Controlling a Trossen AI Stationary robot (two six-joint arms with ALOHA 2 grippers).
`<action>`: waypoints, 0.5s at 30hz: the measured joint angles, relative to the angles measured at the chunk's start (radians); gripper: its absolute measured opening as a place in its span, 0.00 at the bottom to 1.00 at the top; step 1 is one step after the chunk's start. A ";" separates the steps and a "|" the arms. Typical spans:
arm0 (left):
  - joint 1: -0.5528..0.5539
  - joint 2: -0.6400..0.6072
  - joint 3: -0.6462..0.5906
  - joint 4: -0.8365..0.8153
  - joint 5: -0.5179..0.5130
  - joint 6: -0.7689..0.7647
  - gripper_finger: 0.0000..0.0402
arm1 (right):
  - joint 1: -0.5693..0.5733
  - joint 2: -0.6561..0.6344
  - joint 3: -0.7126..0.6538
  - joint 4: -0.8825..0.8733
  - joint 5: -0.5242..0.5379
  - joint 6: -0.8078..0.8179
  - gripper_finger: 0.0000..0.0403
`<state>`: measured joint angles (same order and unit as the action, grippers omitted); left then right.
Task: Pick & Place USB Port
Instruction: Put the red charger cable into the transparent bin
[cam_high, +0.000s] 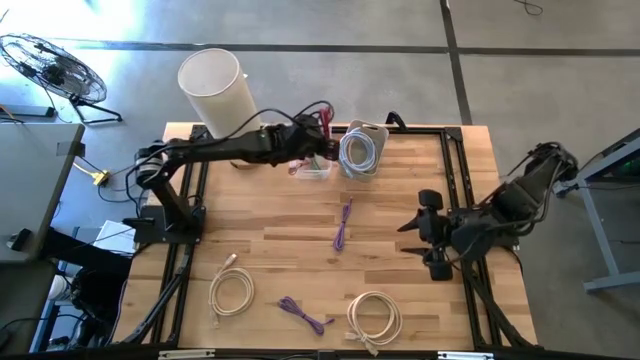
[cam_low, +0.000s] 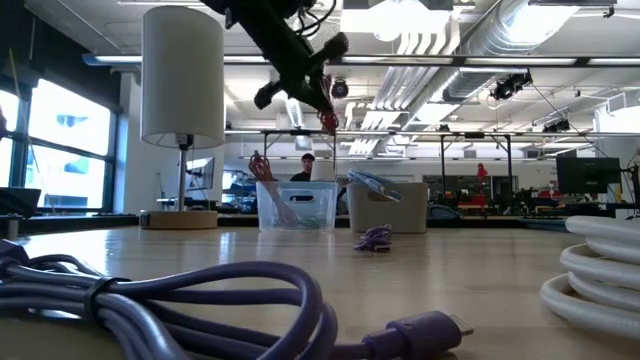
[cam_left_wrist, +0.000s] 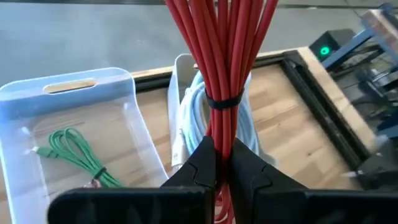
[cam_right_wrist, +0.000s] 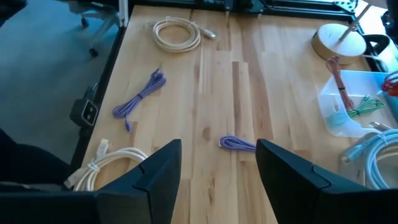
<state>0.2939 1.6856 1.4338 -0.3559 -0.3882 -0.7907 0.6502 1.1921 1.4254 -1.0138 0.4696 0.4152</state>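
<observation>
The left gripper (cam_high: 318, 148) reaches out over the far edge of the table (cam_high: 400, 215), at about twelve o'clock from the table's middle, and its fingers are clamped tight on a bundle of red cable (cam_left_wrist: 221, 68) bound by a dark tie. In the left wrist view the red strands rise straight out from between the two dark fingers (cam_left_wrist: 200, 163), and below them sit two containers side by side: a clear bin (cam_left_wrist: 74, 124) holding a green cable (cam_left_wrist: 78, 155), and a grey bin (cam_left_wrist: 183, 68) holding a coiled pale blue cable (cam_left_wrist: 198, 115). From the low view the left gripper hangs well above the clear bin, with the red cable dangling from it, clear of the bin's rim. The right gripper (cam_high: 425, 232) waits at about three o'clock over the table's right side, its fingers half open with nothing between them. On the bare wood lie several more cables: a small purple cable (cam_high: 343, 224) near the centre, a second purple cable (cam_high: 303, 315) at about six o'clock near the front edge, a cream coiled cable (cam_high: 230, 291) at about seven o'clock, and a white coiled cable (cam_high: 374, 318) at about five o'clock. A lamp with a white shade (cam_high: 218, 90) stands at about eleven o'clock, at the far left corner, just beside the left arm.
</observation>
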 joint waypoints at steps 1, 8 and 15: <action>0.000 0.008 0.000 -0.011 -0.006 -0.002 0.03 | 0.006 0.006 0.000 0.000 0.001 0.000 0.49; 0.009 0.048 0.000 -0.113 -0.057 -0.053 0.03 | 0.023 0.039 0.000 -0.006 -0.007 0.009 0.49; 0.024 0.051 0.000 -0.172 -0.082 -0.084 0.03 | 0.058 0.040 0.000 -0.016 0.005 0.037 0.49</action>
<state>0.3176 1.7370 1.4342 -0.5275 -0.4699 -0.8745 0.7083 1.2320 1.4254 -1.0298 0.4746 0.4523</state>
